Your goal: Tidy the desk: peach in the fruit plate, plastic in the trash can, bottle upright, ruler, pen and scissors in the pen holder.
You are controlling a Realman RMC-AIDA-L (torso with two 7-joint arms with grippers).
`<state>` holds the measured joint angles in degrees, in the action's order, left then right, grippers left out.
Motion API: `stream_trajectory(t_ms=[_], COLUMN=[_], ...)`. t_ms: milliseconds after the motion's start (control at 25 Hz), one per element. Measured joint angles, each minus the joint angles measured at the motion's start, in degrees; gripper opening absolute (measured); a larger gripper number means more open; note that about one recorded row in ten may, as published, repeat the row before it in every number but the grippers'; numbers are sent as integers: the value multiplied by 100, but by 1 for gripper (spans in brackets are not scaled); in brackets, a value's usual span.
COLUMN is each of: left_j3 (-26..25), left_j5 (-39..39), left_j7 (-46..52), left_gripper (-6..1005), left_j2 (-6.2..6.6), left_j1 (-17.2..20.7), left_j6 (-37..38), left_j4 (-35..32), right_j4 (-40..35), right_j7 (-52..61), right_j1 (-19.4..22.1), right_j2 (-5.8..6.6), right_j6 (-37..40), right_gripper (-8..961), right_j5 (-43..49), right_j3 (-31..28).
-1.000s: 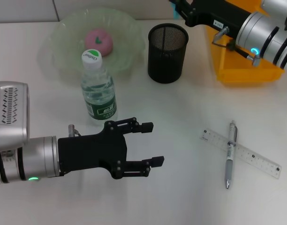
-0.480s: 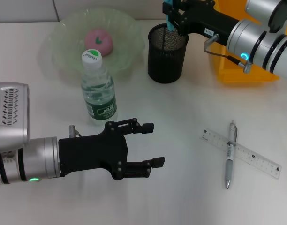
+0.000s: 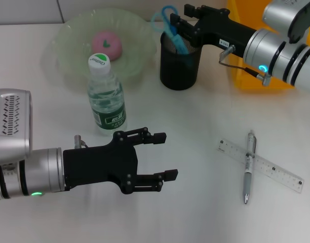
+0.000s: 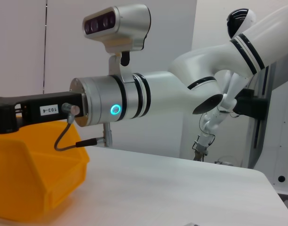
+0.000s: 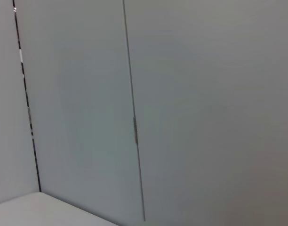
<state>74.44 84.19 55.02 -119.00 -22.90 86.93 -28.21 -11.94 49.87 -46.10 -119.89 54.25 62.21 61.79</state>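
Note:
The blue-handled scissors (image 3: pixel 167 20) stand tilted in the black mesh pen holder (image 3: pixel 179 66), handles sticking out the top. My right gripper (image 3: pixel 182 16) hovers just over the holder's rim beside the handles, fingers apart. The pink peach (image 3: pixel 106 43) lies in the green fruit plate (image 3: pixel 64 55). The water bottle (image 3: pixel 105 96) stands upright in front of the plate. The clear ruler (image 3: pixel 269 169) lies at the front right with the silver pen (image 3: pixel 247 174) across it. My left gripper (image 3: pixel 165 155) is open and empty, low over the table in front of the bottle.
An orange bin (image 3: pixel 246 76) stands at the back right under my right arm; it also shows in the left wrist view (image 4: pixel 31 169). The right wrist view shows only a wall.
My right gripper lowered the scissors into the pen holder, and the scissors now stand in it. The left arm has not moved.

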Motion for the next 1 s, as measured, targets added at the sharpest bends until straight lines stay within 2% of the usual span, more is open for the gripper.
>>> stream_trajectory(t_ms=[160, 280, 360, 480, 560, 640, 760, 800, 1000], left_j3=[-1, -9, -12, -10, -9, -9, -10, -10, -42], left_j5=[0, 0, 0, 1, 1, 1, 5, 5, 32], left_j7=[0, 0, 0, 5, 15, 31, 38, 38, 56], left_gripper=[797, 797, 797, 797, 797, 797, 797, 797, 797], left_j2=[7, 10, 12, 23, 29, 33, 39, 39, 49], left_j1=[11, 16, 17, 26, 29, 41, 58, 58, 92], left_j6=[0, -1, -1, 0, 2, 28, 66, 66, 125], left_j4=[0, 0, 0, 0, 0, 0, -4, -4, -25], right_j4=[-84, -626, -1319, -2779, -3791, -4860, -6329, -6731, -7714], right_j7=[87, 642, 1340, 2789, 3866, 5223, 7050, 7558, 8403], right_j1=[174, 593, 1000, 1696, 2082, 2308, 2328, 2255, 1775], right_j2=[1, 24, 46, 65, 72, 90, 114, 126, 239], right_j6=[458, 1151, 1515, 1782, 1819, 1879, 2448, 2861, 4494], right_gripper=[432, 515, 576, 674, 740, 761, 792, 803, 823], right_j5=[-15, -21, -15, 223, 708, 1615, 3535, 4230, 5804], right_j3=[-46, -74, -53, -12, -47, -206, -642, -799, -1079])
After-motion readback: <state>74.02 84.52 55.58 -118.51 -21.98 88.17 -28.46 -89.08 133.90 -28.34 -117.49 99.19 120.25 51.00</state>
